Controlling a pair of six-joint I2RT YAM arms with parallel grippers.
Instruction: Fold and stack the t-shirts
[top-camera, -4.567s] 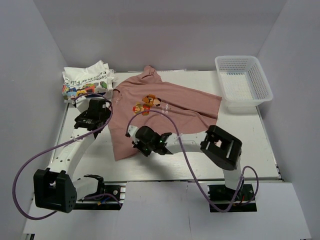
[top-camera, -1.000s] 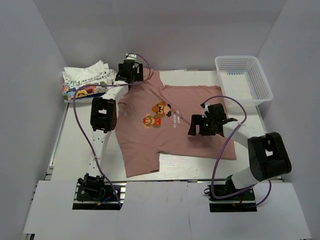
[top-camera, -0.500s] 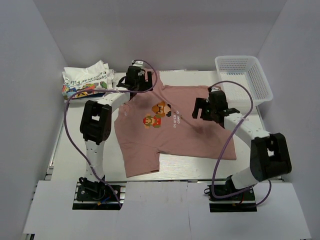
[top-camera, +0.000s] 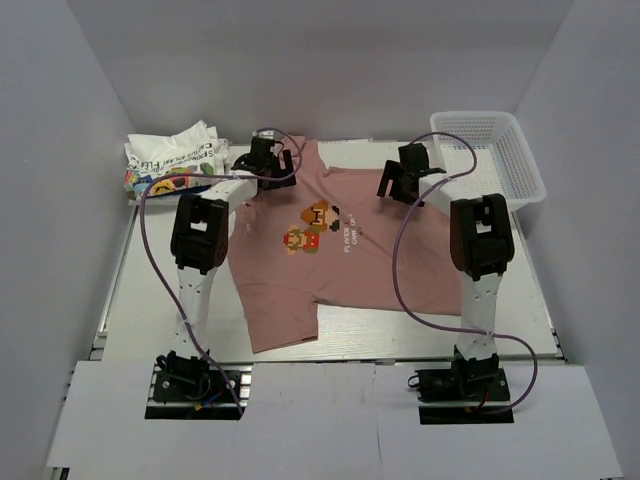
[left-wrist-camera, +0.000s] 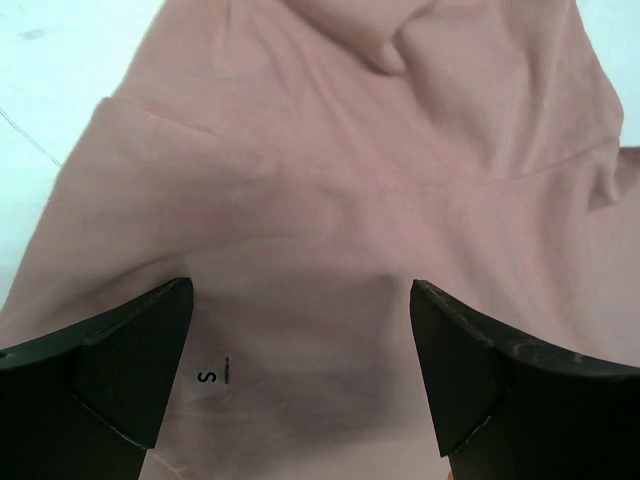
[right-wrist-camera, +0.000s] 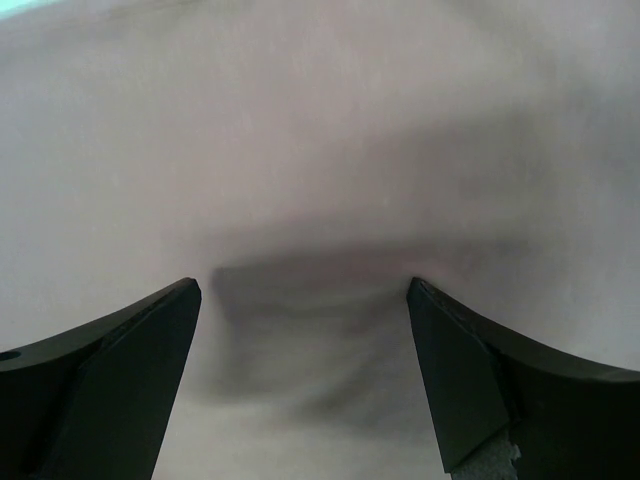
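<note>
Left claw (top-camera: 272, 160) and right claw (top-camera: 400, 178) gape wide over the far shoulder and far hem corner of the pink t-shirt (top-camera: 330, 270); folding looks barely begun, and next both must pinch cloth.

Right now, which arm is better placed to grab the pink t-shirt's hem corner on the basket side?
Right. The right gripper hangs open over the pink t-shirt at its basket-side hem corner, cloth filling its wrist view. The left gripper, also open, is at the far shoulder, farther from the basket.
</note>
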